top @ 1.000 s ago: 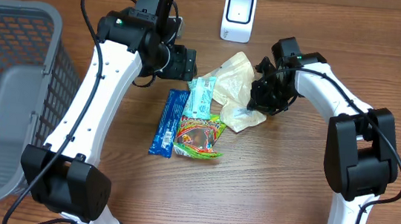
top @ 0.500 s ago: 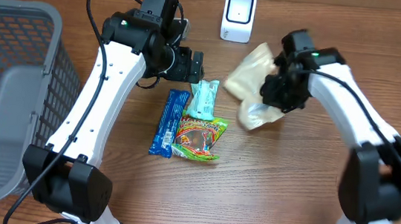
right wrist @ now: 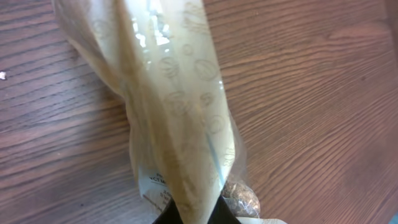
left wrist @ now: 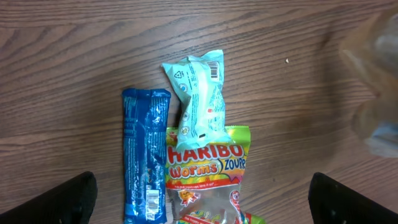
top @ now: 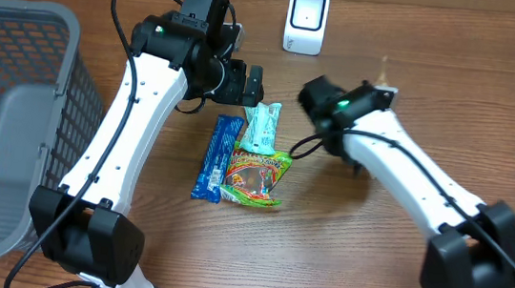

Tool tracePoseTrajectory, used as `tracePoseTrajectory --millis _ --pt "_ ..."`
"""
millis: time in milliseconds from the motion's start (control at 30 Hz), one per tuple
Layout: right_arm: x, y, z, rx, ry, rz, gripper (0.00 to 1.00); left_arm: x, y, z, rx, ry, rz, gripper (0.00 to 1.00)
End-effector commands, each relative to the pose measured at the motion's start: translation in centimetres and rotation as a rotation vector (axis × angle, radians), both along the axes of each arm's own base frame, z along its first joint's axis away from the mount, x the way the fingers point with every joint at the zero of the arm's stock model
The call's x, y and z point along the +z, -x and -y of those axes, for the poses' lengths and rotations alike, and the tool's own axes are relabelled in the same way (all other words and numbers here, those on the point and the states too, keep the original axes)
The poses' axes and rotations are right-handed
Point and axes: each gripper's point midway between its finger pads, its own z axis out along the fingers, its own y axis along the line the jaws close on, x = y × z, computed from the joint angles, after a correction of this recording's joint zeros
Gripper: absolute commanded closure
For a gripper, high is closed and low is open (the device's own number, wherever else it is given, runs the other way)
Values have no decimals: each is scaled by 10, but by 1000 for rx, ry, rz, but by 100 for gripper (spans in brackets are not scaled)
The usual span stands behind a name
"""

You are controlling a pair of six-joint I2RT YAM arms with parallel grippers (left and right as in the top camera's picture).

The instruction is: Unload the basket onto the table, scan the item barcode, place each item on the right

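1. My right hand (right wrist: 196, 214) was clenched on the pale bag (right wrist: 180, 124), holding it over the table (right wrist: 311, 93), presumably about to lay it back down.
2. My left hand (top: 247, 84) hung released over the snacks (left wrist: 196, 99), ready to pick.

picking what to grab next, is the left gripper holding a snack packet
No, the left gripper is open, fingers wide apart, while the blue bar, teal packet and Haribo bag lie on the table.
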Motion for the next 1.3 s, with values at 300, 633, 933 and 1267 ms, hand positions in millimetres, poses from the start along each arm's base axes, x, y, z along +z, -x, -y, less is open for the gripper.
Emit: tracePoseTrajectory --millis 300,633,933,1267 --pt "-59 10 -28 48 168 -71 96 -2 -2 -1 1 -19 13 0" --pt "-68 33 -71 177 80 -180 63 -1 -5 -1 2 -19 24 0" --pt "-36 22 -116 251 -199 -202 58 -1 -5 -1 2 -19 24 0" --pt "12 -12 -110 408 -534 -215 27 -1 -5 0 1 -17 25 0"
